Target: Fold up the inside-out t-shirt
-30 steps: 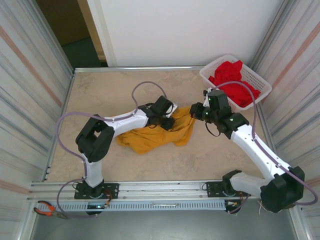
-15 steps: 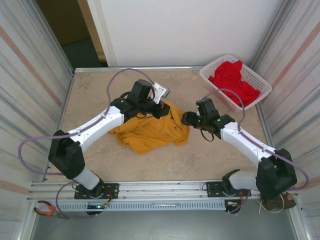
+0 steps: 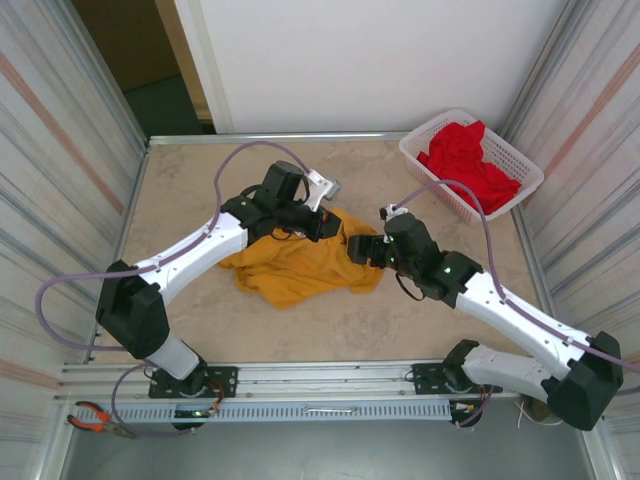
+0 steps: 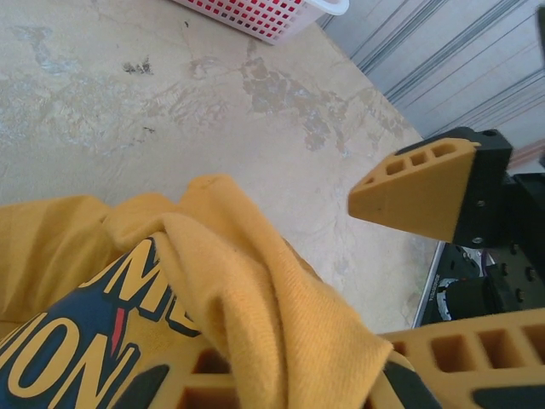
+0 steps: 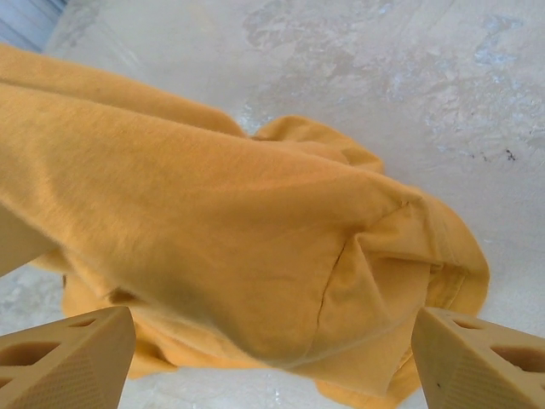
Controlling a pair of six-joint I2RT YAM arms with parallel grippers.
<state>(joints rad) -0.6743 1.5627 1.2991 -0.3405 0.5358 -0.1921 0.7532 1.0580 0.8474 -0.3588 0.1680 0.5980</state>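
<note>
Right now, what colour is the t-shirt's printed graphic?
Dark blue graphic with yellow letters, clearest in the left wrist view.

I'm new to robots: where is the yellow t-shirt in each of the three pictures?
Top external: the t-shirt lies crumpled in the middle of the picture.
Left wrist: lower left and bottom, with its blue print showing.
Right wrist: across the middle, from upper left to lower right.
Shared landmark: the beige marbled table lies under it in all three.
</note>
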